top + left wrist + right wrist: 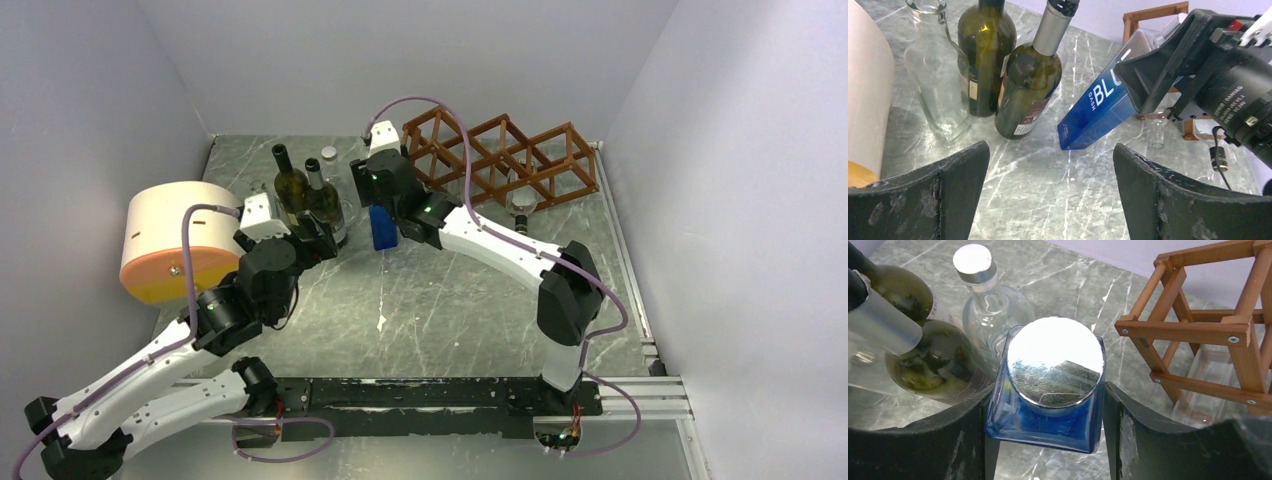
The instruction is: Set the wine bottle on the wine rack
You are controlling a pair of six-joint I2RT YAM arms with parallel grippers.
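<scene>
The right tool point(1045, 437) was clamped on the blue bottle point(1048, 390) just below its silver cap, its two fingers pressed to opposite flat sides. The bottle stood mid-tabletop, toward the far edge. It was about upright, base lowest and close to the tabletop point(450, 310); whether it touched, I could not tell. The wine rack point(500, 155) sat in the far right corner, beyond the bottle and to its right, so the right arm was plainly the nearer. The bottle's long axis ran steeply up and down, so it would probably have to be laid over to slide into a diamond opening.

Two green bottles point(305, 190) and a clear one point(980, 295) stood just left of the blue bottle, away from the path to the rack. The left tool point(1048, 200) hung wide open and empty beside them, with a round cream drum point(175, 240) at the left edge.
</scene>
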